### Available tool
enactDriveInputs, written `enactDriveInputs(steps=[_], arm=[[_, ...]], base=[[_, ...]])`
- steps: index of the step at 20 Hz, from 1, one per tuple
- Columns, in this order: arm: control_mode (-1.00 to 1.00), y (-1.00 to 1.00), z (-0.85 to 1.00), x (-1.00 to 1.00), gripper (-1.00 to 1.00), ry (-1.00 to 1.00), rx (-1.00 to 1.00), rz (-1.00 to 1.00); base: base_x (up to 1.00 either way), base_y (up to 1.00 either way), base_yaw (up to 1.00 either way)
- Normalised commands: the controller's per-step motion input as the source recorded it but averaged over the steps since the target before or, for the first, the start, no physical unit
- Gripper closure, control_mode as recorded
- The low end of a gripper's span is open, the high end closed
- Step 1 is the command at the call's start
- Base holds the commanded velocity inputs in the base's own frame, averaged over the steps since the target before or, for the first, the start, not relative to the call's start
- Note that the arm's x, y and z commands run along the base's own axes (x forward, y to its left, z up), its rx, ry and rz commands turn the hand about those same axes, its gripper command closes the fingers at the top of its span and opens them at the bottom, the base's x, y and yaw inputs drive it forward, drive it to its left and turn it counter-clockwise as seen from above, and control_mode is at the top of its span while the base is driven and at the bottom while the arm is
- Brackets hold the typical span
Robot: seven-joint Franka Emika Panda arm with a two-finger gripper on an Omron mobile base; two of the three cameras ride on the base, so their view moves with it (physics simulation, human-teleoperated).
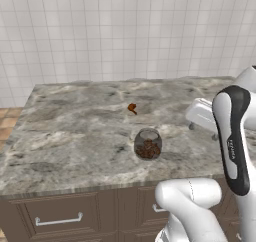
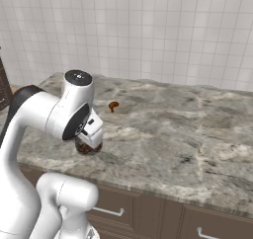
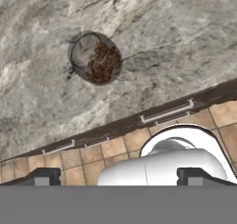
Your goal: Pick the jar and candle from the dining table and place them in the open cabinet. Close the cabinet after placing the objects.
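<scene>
While the jar (image 1: 148,143) sits on the desk (image 1: 65,136) near its front edge, we have moved nothing yet: our gripper (image 3: 119,177) hangs above it, jaws apart and empty (cabinet closing comes last).

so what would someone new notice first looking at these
Probably the glass jar of brown lumps, standing alone near the front edge of the grey veined marble dining table. Next, a small orange-brown thing lies farther back toward the tiled wall. The white arm bends over the table's front edge, and in the hand view its gripper looks down on the jar with jaws wide open, holding nothing.
</scene>
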Motion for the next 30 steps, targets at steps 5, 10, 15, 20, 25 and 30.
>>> enactDriveInputs(steps=[5,10,15,20,25,30], arm=[[-1.0,0.14,-0.03,0.0,-1.0,0.0,0.02,0.03],[-1.0,0.14,-0.14,0.05,-1.0,0.05,0.04,0.05],[-1.0,0.01,-0.19,0.08,-1.0,0.01,0.13,0.05],[-1.0,-0.14,-0.09,0.19,-1.0,0.19,0.21,0.04],[-1.0,-0.06,-0.03,0.29,-1.0,0.3,0.08,0.01],[-1.0,-0.03,-0.09,0.37,-1.0,0.3,0.06,0.07]], base=[[0.0,0.0,0.0],[0.0,0.0,0.0],[0.0,0.0,0.0],[0.0,0.0,0.0],[0.0,0.0,0.0],[0.0,0.0,0.0]])
